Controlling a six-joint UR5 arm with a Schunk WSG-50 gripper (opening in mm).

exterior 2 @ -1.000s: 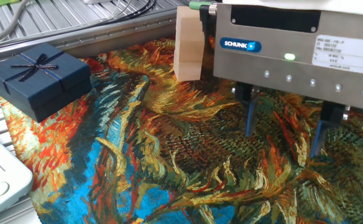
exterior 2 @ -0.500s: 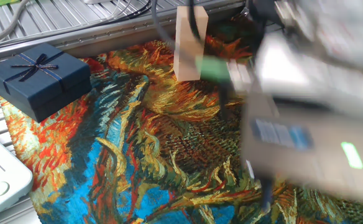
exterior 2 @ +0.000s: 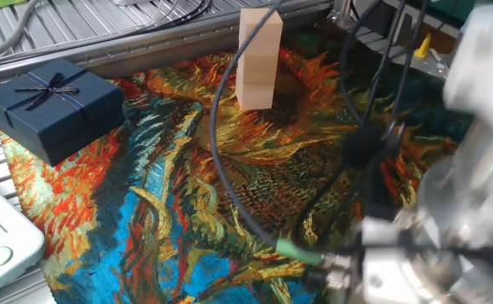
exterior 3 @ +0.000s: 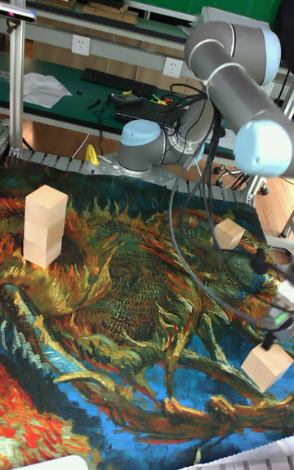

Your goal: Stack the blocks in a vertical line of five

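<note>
Stack: a column of pale beige wooden cubes (exterior 3: pixel 45 226) stands upright at the far left of the painted cloth in the tall fixed view; it looks two or three cubes high, the seams too faint to count surely, so short of five.
Loose blocks: one pale wooden cube (exterior 3: pixel 229 233) lies on the cloth near the right, well apart from the stack; another pale cube (exterior 3: pixel 267 365) sits at the lower right edge, just beside the arm's wrist.
End effector: blurred in the fixed view and cut off at the frame edge in the tall one; I cannot tell whether it is released or clenched, or whether it grasps that lower cube.
Step in hand: judged as fetching the next block at the lower right.
Next move calls for: a firm square grasp, a lift clear of the cloth, then travel across to set the cube squarely on the column.
Surroundings: sunflower-patterned cloth (exterior 2: pixel 170 211) over the tabletop; dark blue ribboned gift box (exterior 2: pixel 51 103) at the left.
In the way: the black cable loop (exterior 2: pixel 230 186) hangs above the cloth and might brush the stack.
</note>
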